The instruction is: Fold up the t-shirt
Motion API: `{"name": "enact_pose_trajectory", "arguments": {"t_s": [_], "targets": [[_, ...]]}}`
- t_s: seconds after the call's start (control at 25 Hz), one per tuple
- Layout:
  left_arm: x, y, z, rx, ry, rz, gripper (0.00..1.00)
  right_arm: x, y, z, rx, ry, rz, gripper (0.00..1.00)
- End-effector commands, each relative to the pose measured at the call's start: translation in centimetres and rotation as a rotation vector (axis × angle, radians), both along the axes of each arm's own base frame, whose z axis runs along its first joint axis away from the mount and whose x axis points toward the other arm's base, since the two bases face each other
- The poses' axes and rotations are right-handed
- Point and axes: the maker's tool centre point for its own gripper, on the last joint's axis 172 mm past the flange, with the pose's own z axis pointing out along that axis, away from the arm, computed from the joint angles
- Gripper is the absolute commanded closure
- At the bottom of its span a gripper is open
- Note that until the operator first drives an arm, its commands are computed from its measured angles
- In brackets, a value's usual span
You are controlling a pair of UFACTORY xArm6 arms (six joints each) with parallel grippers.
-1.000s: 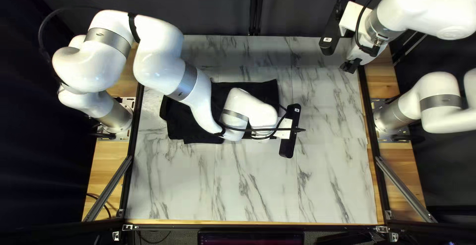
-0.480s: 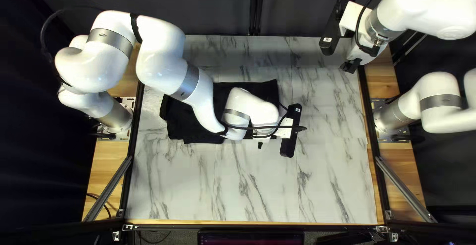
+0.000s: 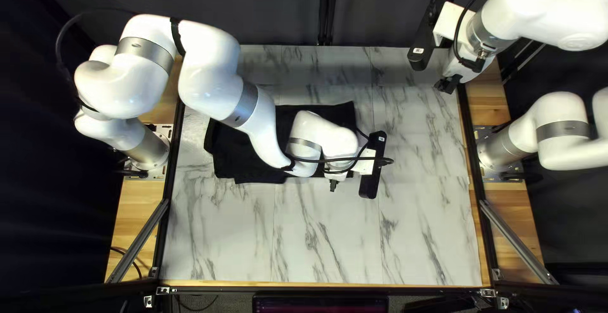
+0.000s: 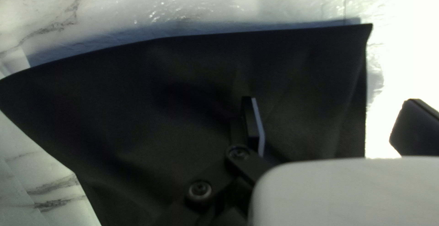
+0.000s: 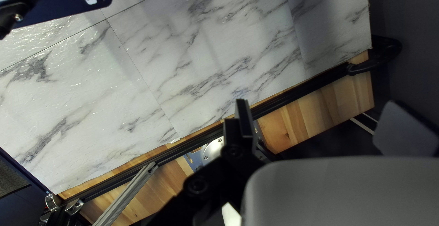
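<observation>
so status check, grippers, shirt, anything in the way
Left gripper open, by the black shirt's edge. Right gripper open, away from it. Shirt on the table. Left arm hides part of it from above.

Black T-shirt [image 3: 244, 155] is lying on the marble-patterned worktop [image 3: 323, 243]. Left arm [image 3: 212, 75] is reaching over it, pincer [image 3: 333, 186] showing beyond its near edge. Right arm [image 3: 538, 9] is hovering near the far right corner.

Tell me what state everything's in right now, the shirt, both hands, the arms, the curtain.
T-shirt: lying spread, lightly rumpled; how far folded, can't tell
Left hand: open
Right hand: open
Left arm: bent, reaching over the t-shirt
Right arm: bent, raised
Curtain: hanging
</observation>
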Motion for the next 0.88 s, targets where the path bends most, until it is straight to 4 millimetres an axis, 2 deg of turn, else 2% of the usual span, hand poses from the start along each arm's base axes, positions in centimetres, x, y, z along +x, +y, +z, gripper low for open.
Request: {"name": "enact_pose_trajectory", "arguments": {"t_s": [0.04, 0.08, 0.16, 0.28, 0.56, 0.88], "targets": [[0.2, 0.1, -0.3, -0.005, 0.000, -0.001, 0.67, 0.0, 0.0, 0.0, 0.000, 0.000, 0.000, 0.00], [0.2, 0.1, -0.3, -0.005, 0.000, -0.001, 0.78, 0.0, 0.0, 0.0, 0.000, 0.000, 0.000, 0.00], [0.3, 0.1, -0.4, -0.007, 0.001, -0.003, 0.85, 0.0, 0.0, 0.0, 0.000, 0.000, 0.000, 0.00], [0.4, 0.1, -0.3, -0.008, 0.001, -0.005, 0.91, 0.0, 0.0, 0.0, 0.000, 0.000, 0.000, 0.00], [1.2, -0.3, 1.0, -0.002, -0.013, -0.018, 0.93, 0.0, 0.0, 0.0, 0.000, 0.000, 0.000, 0.00], [1.9, -0.6, 1.2, -0.010, -0.026, -0.030, 0.93, 0.0, 0.0, 0.0, 0.000, 0.000, 0.000, 0.00]]}}
